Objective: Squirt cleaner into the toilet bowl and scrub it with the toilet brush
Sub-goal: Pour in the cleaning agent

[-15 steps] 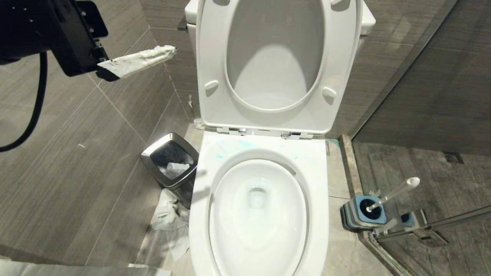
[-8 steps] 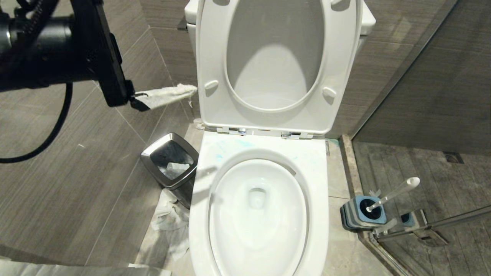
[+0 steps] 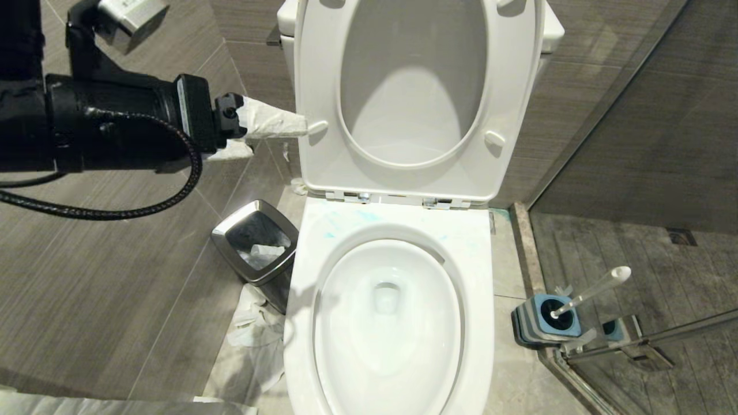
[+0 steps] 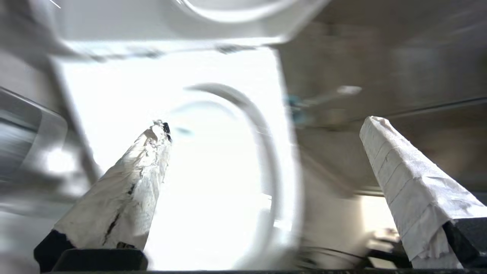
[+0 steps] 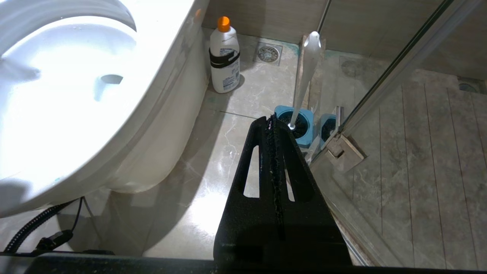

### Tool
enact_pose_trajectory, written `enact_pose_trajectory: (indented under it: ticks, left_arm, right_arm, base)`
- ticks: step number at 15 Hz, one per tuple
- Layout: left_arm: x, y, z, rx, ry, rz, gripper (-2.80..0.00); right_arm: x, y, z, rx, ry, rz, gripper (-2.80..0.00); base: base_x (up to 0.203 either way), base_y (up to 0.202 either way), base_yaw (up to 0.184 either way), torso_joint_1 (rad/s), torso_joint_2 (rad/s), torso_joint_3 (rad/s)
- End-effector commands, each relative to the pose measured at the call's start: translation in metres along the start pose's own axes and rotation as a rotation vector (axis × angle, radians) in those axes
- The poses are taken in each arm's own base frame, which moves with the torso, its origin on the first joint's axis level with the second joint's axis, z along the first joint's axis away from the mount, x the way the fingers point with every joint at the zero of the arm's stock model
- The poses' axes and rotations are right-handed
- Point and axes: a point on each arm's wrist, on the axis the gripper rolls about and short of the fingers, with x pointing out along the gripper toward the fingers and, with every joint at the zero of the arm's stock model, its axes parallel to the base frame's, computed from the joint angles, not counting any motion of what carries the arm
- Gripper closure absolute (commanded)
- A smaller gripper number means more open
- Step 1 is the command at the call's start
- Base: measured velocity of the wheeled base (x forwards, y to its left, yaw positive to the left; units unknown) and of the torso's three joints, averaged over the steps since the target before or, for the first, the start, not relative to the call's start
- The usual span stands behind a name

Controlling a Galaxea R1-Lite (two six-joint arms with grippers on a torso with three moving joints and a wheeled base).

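The white toilet bowl (image 3: 387, 323) stands open with its seat and lid (image 3: 412, 86) raised. Thin turquoise smears of cleaner (image 3: 346, 222) mark the rim behind the basin. To the right on the floor, the toilet brush (image 3: 591, 291) leans in its blue holder (image 3: 548, 323). My left gripper (image 3: 274, 138), its fingers wrapped in white tissue, hangs level by the raised seat's left edge. It is open and empty (image 4: 266, 125), left of the bowl (image 4: 213, 171). My right gripper (image 5: 271, 121) is shut on nothing, held up short of the brush (image 5: 304, 72).
A steel-rimmed bin (image 3: 256, 242) stands left of the toilet, with crumpled tissue (image 3: 253, 328) on the floor before it. A white bottle with an orange cap (image 5: 224, 57) stands on the floor beside the toilet's base. A glass shower partition (image 3: 651, 340) runs just right of the holder.
My left arm has come down and its wrist has rolled. The gripper stays open. The toilet, bin and brush have not moved.
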Motion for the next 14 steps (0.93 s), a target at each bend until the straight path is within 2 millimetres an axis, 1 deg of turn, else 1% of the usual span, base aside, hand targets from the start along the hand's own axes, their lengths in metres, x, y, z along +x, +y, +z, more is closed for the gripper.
enact_pose_trajectory:
  ticks: [1,4,8,12,13,14]
  left_arm:
    - [-0.003,-0.001,0.008,0.141,-0.055,0.090,-2.80]
    - [-0.015,-0.004,0.019,0.223,-0.173,0.190,-2.80]
    - [-0.046,-0.013,0.026,0.228,-0.261,0.239,-2.80]
    - [-0.077,-0.020,0.024,0.226,-0.321,0.264,-2.80]
    - [-0.084,-0.022,0.024,0.227,-0.335,0.272,-1.47]
    - [-0.092,-0.023,0.022,0.228,-0.344,0.275,0.00]
  right_arm:
    - [0.001,0.000,-0.003,0.000,0.011,0.001,0.00]
    - [0.001,0.000,-0.003,0.000,0.011,0.001,0.00]
    - [0.001,0.000,-0.003,0.000,0.011,0.001,0.00]
    - [0.001,0.000,-0.003,0.000,0.011,0.001,0.00]
    - [0.001,0.000,-0.003,0.000,0.011,0.001,0.00]
    - [0.001,0.000,-0.003,0.000,0.011,0.001,0.00]
  base:
    - [0.000,0.000,0.000,0.000,0.00,0.000]
    - [0.000,0.000,0.000,0.000,0.00,0.000]
    - [0.000,0.000,0.000,0.000,0.00,0.000]
    - [0.000,0.000,0.000,0.000,0.00,0.000]
    - [0.000,0.000,0.000,0.000,0.00,0.000]
    - [0.000,0.000,0.000,0.000,0.00,0.000]
